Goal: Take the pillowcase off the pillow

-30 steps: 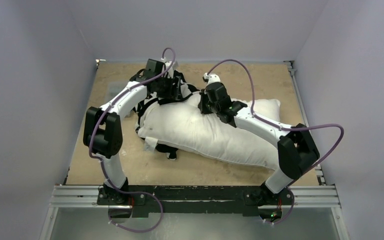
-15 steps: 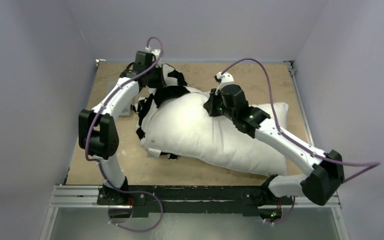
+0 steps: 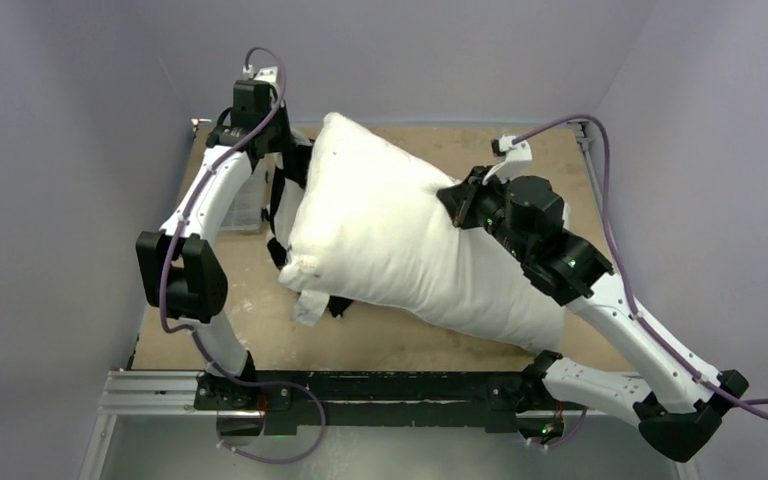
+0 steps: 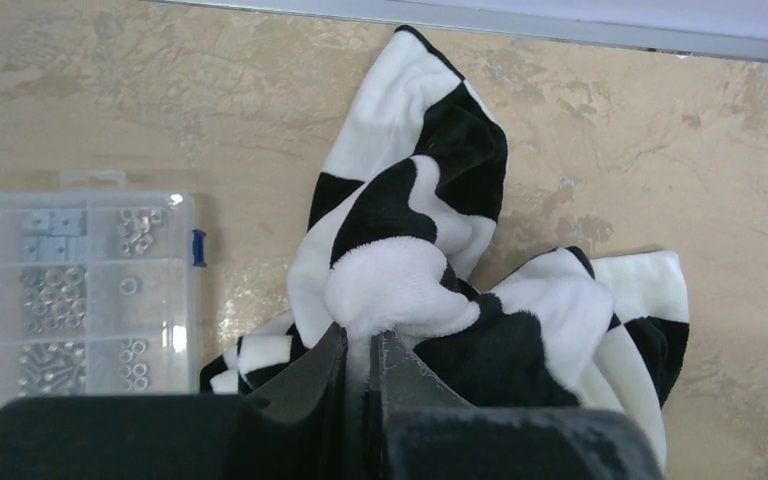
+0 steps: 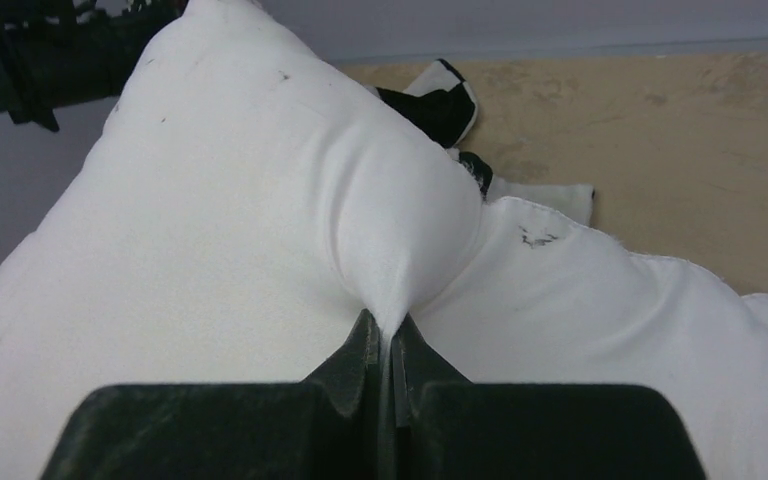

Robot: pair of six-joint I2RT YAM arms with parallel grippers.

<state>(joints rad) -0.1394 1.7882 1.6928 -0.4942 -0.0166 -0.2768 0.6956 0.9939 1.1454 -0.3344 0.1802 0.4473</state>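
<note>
The left end effector (image 4: 362,345) is clamping a bunched fold of the pillowcase (image 4: 410,215), its jaws nearly together on the cloth. The right end effector (image 5: 388,345) is pinching a thin ridge of the pillow (image 5: 210,230), jaws closed on it. The pillow is being held up tilted over the bench (image 4: 610,150), with the pillowcase gathered at its far left end.

That right pinch is taking only a small tuck of fabric, so a hard pull apart is likely to make it slip. The trailing cloth is also hanging just beside a clear parts box (image 4: 80,290) and could be dragging it along.

The left wrist view is showing most of the cover lying free. The top view is hiding that behind the pillow, but is showing dark scraps peeking from under its near left edge.
</note>
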